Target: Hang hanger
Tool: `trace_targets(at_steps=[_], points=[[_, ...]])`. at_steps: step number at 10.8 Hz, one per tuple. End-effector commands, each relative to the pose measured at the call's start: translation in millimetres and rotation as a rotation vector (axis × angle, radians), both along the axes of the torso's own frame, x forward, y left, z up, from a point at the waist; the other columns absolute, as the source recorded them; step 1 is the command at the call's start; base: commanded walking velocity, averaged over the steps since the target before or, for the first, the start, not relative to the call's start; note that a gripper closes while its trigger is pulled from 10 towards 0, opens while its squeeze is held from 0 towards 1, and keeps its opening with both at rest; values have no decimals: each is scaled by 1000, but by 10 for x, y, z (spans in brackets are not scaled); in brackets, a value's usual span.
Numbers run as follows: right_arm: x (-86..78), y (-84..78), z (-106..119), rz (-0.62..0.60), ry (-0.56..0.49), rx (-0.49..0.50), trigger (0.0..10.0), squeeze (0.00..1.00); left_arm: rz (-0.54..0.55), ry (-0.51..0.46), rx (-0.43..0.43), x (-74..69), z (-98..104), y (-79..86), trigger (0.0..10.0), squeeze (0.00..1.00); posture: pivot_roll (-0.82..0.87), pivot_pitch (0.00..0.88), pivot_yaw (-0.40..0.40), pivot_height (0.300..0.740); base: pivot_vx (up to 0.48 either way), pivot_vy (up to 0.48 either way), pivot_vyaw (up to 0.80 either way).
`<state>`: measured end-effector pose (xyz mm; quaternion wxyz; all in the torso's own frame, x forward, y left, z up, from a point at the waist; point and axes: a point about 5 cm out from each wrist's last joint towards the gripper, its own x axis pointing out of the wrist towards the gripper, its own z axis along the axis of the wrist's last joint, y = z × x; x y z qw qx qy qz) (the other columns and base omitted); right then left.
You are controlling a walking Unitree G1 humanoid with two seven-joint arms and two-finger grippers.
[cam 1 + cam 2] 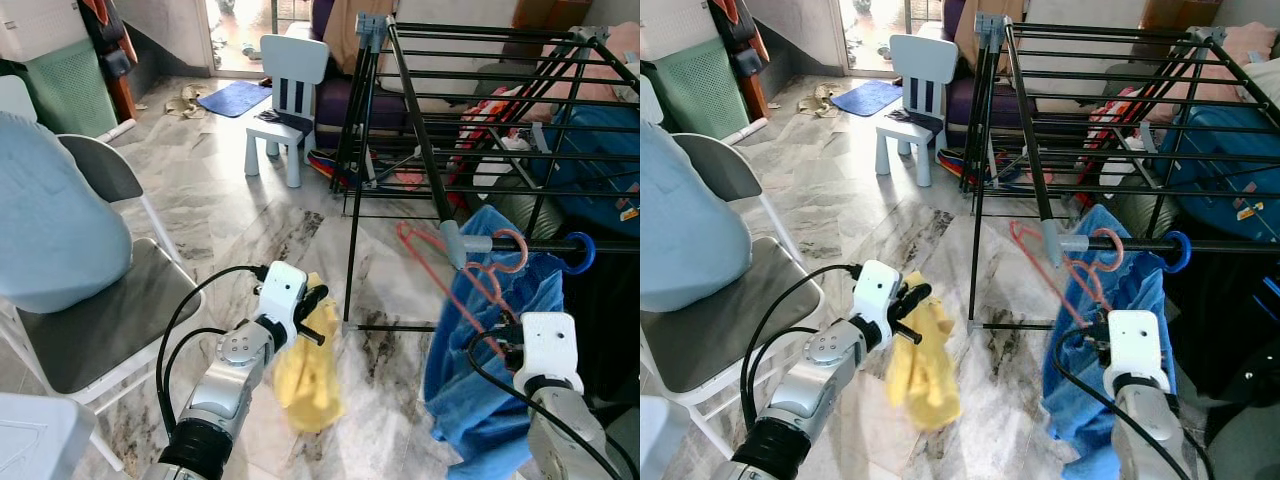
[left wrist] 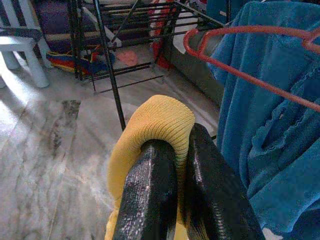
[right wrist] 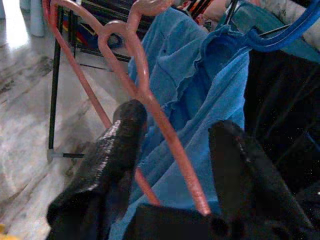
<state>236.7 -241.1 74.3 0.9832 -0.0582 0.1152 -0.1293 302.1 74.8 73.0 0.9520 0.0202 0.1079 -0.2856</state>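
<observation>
A pink wire hanger (image 1: 470, 280) has its hook curled over the black front rail (image 1: 560, 243) of the drying rack (image 1: 420, 130). My right gripper (image 3: 180, 125) is open just below that hook, its fingers (image 3: 117, 145) standing either side of the hanger's neck (image 3: 150, 95) with a wide gap. Behind it a blue garment (image 1: 480, 380) hangs from a blue hanger (image 1: 583, 252) on the same rail. To the left, above the floor, my left gripper (image 2: 182, 145) is shut on a yellow cloth (image 1: 310, 375) that droops below it.
A grey folding chair (image 1: 110, 320) with a light blue bundle on its seat stands at the left. A small white child's chair (image 1: 285, 100) and a blue mat (image 1: 235, 97) are farther off. Clothes and bags pile up behind the rack.
</observation>
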Motion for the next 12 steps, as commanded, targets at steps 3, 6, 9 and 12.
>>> trace_targets(at_steps=[3,6,9,12], points=[[48,-83,67,33,-1,-18,10000,1000,-25,-29,11,54,93,-61,10000,0,-19,0,-35,740,0,0,0],[38,-169,96,51,14,-75,10000,0,-27,-28,12,55,90,-73,10000,0,-19,0,-39,740,0,0,0],[41,-262,45,122,85,-57,10000,0,-35,-20,10,56,87,-80,10000,0,-18,0,-38,740,0,0,0],[91,-547,48,154,173,-88,10000,0,-44,-15,17,61,84,-83,10000,0,-12,0,-38,740,0,0,0]])
